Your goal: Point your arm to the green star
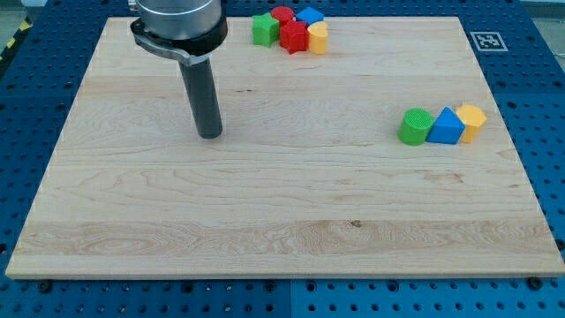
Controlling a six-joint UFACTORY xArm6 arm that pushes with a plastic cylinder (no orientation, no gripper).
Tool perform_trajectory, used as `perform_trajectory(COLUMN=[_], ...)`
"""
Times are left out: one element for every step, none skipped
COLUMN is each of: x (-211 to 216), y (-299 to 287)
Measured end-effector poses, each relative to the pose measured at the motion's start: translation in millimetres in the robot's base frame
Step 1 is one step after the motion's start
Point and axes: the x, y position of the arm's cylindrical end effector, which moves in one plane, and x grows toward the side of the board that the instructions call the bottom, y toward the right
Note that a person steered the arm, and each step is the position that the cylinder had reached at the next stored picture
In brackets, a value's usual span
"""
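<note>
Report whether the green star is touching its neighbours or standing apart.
Touching. The green star sits at the left end of the top cluster, pressed against the red block. My tip is far off, toward the view's lower left.

Two block clusters obstruct the board (282, 256): at the upper centre of the frame, a green star (263, 29), red cylinder (282, 15), red star (294, 37), blue block (310, 16) and yellow block (319, 39) sit packed together, touching. At the right, a green cylinder (414, 126), blue block (447, 126) and yellow block (472, 120) form a touching row. My tip (210, 134) stands at centre left with open wood between it and both clusters; the lower half is unobstructed.
</note>
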Motion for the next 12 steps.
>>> perform_trajectory(x=[0.0, 0.0, 0.0, 0.0, 0.0, 0.0, 0.0, 0.0, 0.0, 0.0, -13.7, -50.5], y=[0.1, 0.8, 2.7, 3.6, 3.8, 3.8, 14.7, 29.3, 30.3, 30.3, 30.1, 12.8])
